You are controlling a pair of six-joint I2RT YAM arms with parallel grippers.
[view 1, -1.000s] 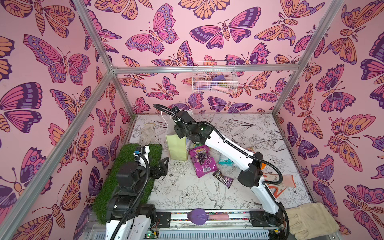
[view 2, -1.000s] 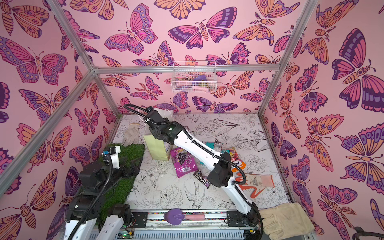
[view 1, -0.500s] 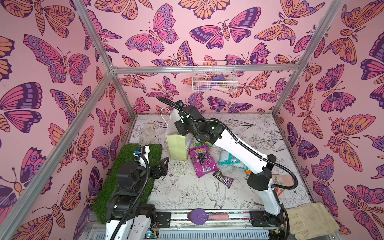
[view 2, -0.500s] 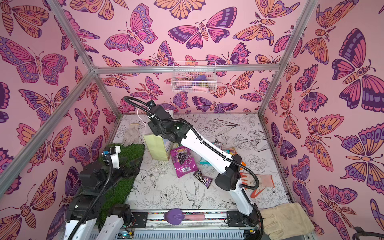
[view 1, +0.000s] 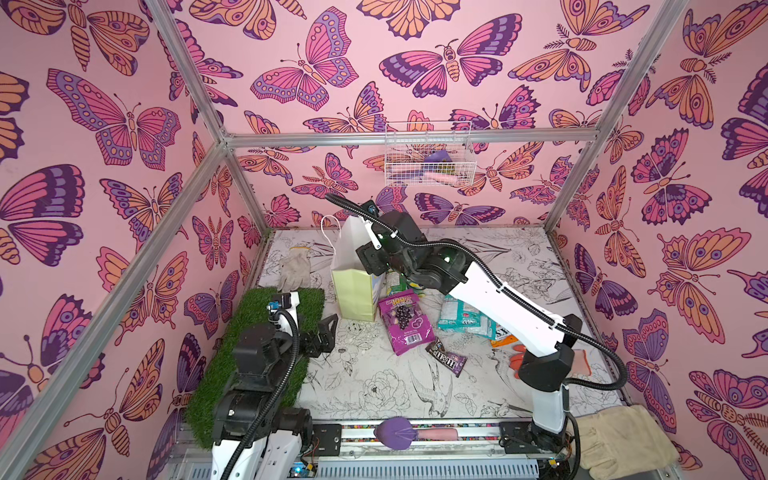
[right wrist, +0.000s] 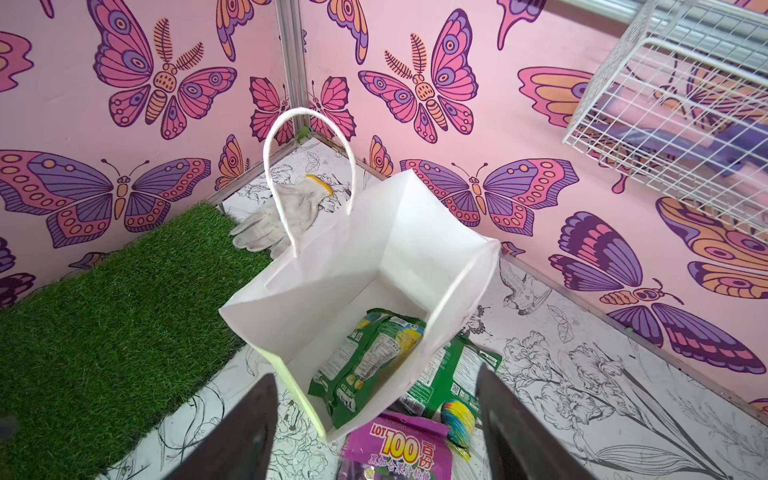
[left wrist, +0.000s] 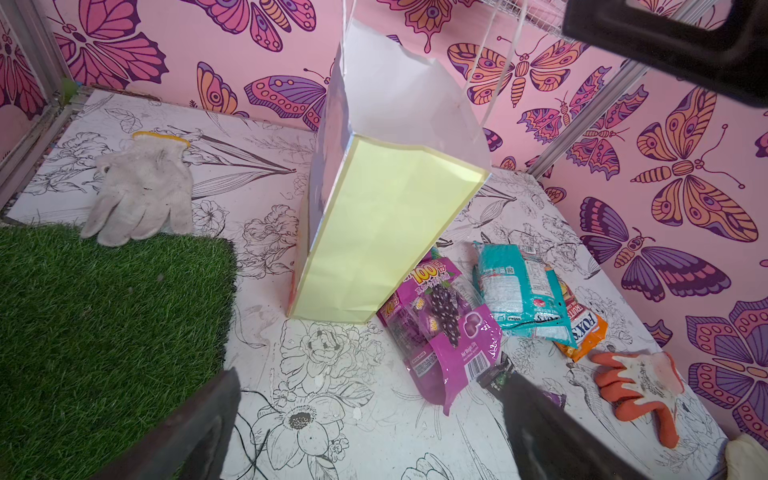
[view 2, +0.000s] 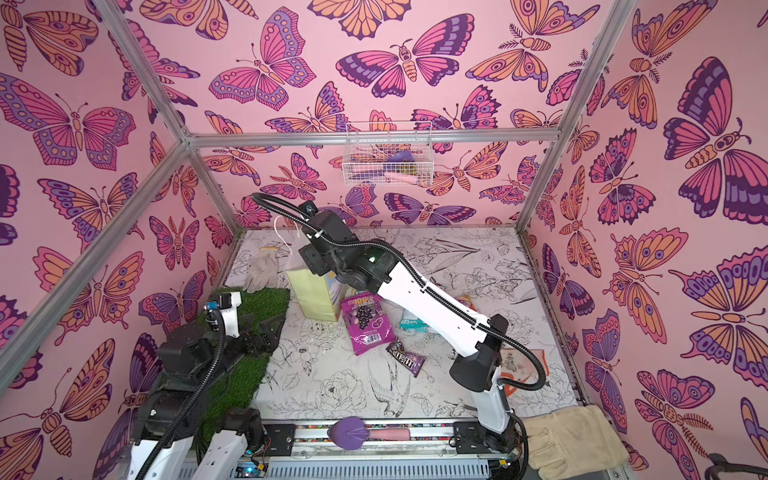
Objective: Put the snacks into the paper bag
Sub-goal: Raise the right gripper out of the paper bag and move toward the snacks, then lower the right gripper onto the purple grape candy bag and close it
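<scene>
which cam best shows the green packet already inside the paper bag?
Right wrist: it looks down into the open paper bag, and the green packet sits plainly inside. Left wrist shows the bag's yellow side but not the packet. In both top views the bag is seen from outside and the packet is hidden.

1. I read the paper bag (right wrist: 332,270) as matt, smooth paper.
2. Glossy, crinkled plastic film on purple grape pouch (left wrist: 449,332) and green packet (right wrist: 370,361).
3. Rough knitted cloth: grey-white glove (left wrist: 141,195).
4. Coarse synthetic turf: grass mat (left wrist: 104,311).
5. White-coated metal: wire basket (right wrist: 673,104).
</scene>
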